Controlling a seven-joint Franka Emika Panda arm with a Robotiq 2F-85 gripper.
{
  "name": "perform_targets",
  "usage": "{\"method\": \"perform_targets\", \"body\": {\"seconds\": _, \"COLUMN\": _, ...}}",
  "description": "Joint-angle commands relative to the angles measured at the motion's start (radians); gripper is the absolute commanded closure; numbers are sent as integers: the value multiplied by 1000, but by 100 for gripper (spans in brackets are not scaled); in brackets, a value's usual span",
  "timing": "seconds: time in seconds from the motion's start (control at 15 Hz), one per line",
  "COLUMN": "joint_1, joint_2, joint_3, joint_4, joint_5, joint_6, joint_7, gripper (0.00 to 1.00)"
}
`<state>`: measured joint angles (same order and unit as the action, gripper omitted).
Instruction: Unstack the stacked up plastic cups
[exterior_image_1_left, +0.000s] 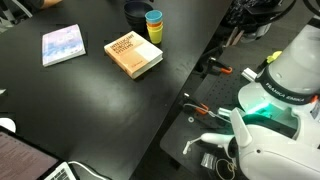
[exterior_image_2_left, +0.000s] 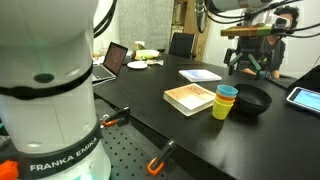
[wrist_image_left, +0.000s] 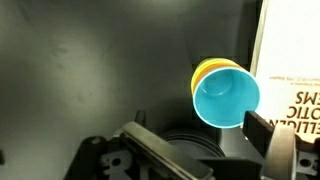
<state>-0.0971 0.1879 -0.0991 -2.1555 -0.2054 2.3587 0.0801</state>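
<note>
The plastic cups stand in one stack on the black table, a teal-blue cup on top and orange, then yellow below it. The stack shows in both exterior views, between a tan book and a dark bowl. The orange cup is partly visible. My gripper hangs high above the stack and bowl. In the wrist view its fingers are wide apart and empty, with the stack just beyond them. The gripper does not show in the exterior view that looks down on the table.
The wide dark bowl touches the stack. A tan book lies next to it, a pale blue book farther off. A tablet, a laptop and orange clamps at the table's edge.
</note>
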Motion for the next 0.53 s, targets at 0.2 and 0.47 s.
{"method": "perform_targets", "body": {"seconds": 0.2, "joint_1": 10, "joint_2": 129, "joint_3": 1, "joint_4": 74, "joint_5": 19, "joint_6": 59, "joint_7": -17, "gripper": 0}}
{"method": "perform_targets", "body": {"seconds": 0.47, "joint_1": 16, "joint_2": 158, "joint_3": 1, "joint_4": 70, "joint_5": 17, "joint_6": 100, "joint_7": -23, "gripper": 0}}
